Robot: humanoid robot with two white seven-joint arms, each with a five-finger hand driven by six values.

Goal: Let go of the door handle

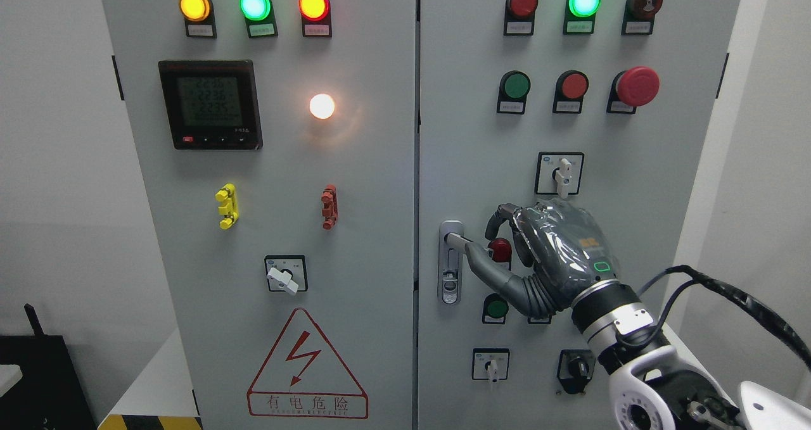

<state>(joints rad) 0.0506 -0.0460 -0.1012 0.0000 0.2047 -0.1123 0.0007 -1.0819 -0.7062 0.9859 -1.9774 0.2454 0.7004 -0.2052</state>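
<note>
Grey cabinet (355, 227): the door handle (450, 262) is mounted at the right door's left edge. It is met by the right hand's (545, 259) thumb, fingers loosely curled, nothing clasped. "有电危险" is printed on the warning triangle (307, 366).

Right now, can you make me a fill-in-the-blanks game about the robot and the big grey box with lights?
1. The right hand is beside the silver door handle on the ____ door of the cabinet.
2. The big mushroom-shaped button is coloured ____.
3. The warning triangle shows a red ____ bolt.
4. The left door's top row has ____ lit lamps.

Missing words: right; red; lightning; three
</note>
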